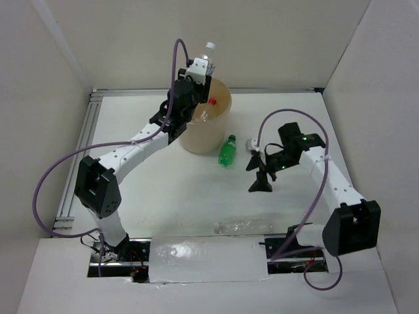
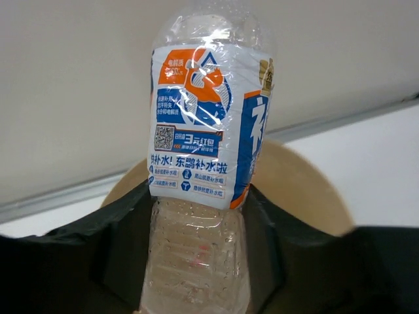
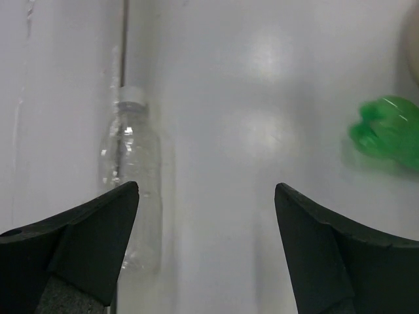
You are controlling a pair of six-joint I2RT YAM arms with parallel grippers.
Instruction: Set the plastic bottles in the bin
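Overhead, a labelled bottle was seen clamped between the fingers of the left gripper. Its body was transparent, its crinkled wrap was printed in white, blue and orange, and its white cap was uppermost. It was held upright, long axis vertical, above the far-left rim of the bin, a round tan bucket in which a red-capped bottle was lodged.

A green bottle lay on the table just beside the bin, its long axis directed at the bin wall; which end carried the cap could not be made out. A clear bottle lay near the front edge, long axis left to right.

The table was white and glossy, enclosed by plain pale panels. The right gripper was pointed down at the table, its jaws spread wide with nothing between them.
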